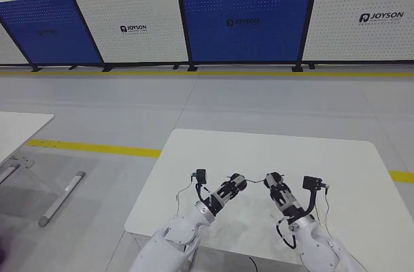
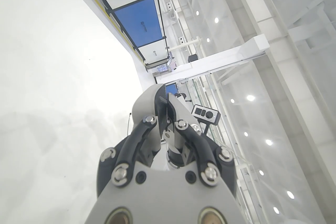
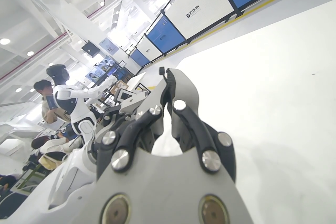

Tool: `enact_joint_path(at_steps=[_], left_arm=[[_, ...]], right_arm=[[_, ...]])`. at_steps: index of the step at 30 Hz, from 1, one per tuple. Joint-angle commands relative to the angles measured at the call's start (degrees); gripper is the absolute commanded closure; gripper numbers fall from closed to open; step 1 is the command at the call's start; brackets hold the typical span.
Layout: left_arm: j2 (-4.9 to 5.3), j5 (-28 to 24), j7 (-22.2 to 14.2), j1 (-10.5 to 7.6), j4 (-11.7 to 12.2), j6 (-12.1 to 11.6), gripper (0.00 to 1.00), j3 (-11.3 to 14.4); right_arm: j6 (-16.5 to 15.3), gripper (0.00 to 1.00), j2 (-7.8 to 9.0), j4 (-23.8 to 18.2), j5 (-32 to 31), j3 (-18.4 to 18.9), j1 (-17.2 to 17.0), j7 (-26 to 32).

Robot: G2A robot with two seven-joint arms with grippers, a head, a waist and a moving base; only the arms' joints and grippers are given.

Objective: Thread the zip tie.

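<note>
Hovering just in from the near edge of the desk (image 1: pixel 342 160), about midway along it, the two arms face each other with their tips close but not touching. The left gripper (image 2: pixel 166 95) has its fingers pressed together on a thin dark strip, one end of the zip tie (image 3: pixel 162 71). The right gripper (image 3: pixel 167 78) is likewise clamped on the tie, with the small black head poking out just past its fingertips. From above, a fine dark line bridges the gap between them, clear of the desk. Whether the tail has entered the head, I cannot tell. By my reading this is a featherweight piece: narrow, springy plastic, slick on its flat faces and quick to bow or twist. The tail wants a pinch close to its tip so it stays stiff, and the head a pinch just behind the slot, leaving the opening free. Too long a free end and it will likely flex off line. Farther out, the desk runs bare to its far edge. Beyond that come the grey floor with a yellow line (image 1: pixel 91 147), and then blue and white panels (image 1: pixel 246 30).
</note>
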Motion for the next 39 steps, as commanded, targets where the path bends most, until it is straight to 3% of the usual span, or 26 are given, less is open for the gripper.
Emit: enact_joint_path(at_steps=[1,27,39], left_arm=[[0.00,0.0,0.0,0.00,0.0,0.0,1.00,0.0],[0.00,0.0,0.0,0.00,0.0,0.0,1.00,0.0],[0.00,0.0,0.0,0.00,0.0,0.0,1.00,0.0]], right_arm=[[-0.1,1.00,-0.06,-0.1,-0.1,0.1,-0.1,0.1],[1.4,1.00,-1.47,1.7,-0.4,-0.7,1.4,1.6],[-3.3,1.00,-2.12,4.5,6.6,-0.5,2.6,4.7]])
